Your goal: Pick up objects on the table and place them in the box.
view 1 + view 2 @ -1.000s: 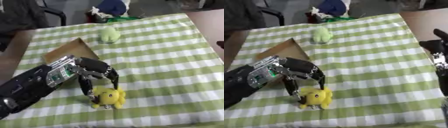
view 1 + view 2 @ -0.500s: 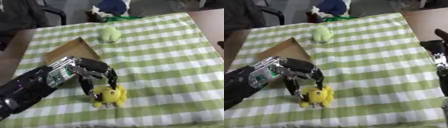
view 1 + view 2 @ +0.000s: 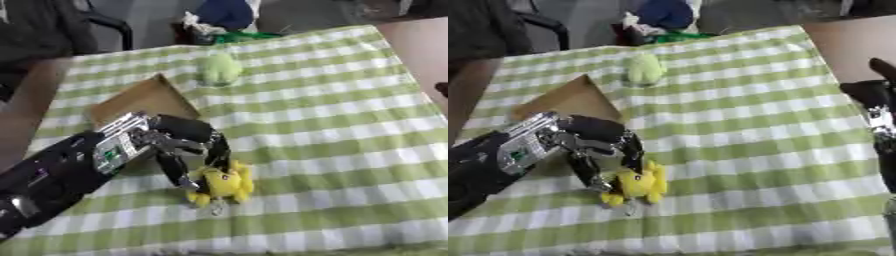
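**Two toys left out, one now under the left hand**

Two soft toys lie on the checked desk (image 3: pixel 350 125) in the left eye view, neither yet in the box (image 3: pixel 144 100), whose brown cardboard shows at the left behind the arm. The left hand (image 3: pixel 179 145) reaches in from the lower left with its fingers (image 3: pixel 217 152) curled down over the yellow toy (image 3: pixel 223 182); thumb and fingertips touch the toy's top and near side, so the hand looks closed on it. A second ago the fingertips stood wider apart around the toy; they have since closed on it. The toy itself lies a little nearer the far side than it did, flat on the cloth, not lifted. The pale green toy (image 3: pixel 219 69) sits well apart at the far side, just beyond the box, untouched.

From the right eye view the same pinch shows, the toy pressed against the desk beneath the fingers. The right hand (image 3: pixel 877 107) waits at the right edge, fingers up and relaxed, holding nothing, unmoved.

By my reading the grasp is just forming: the lift and the short carry back to the box come next.
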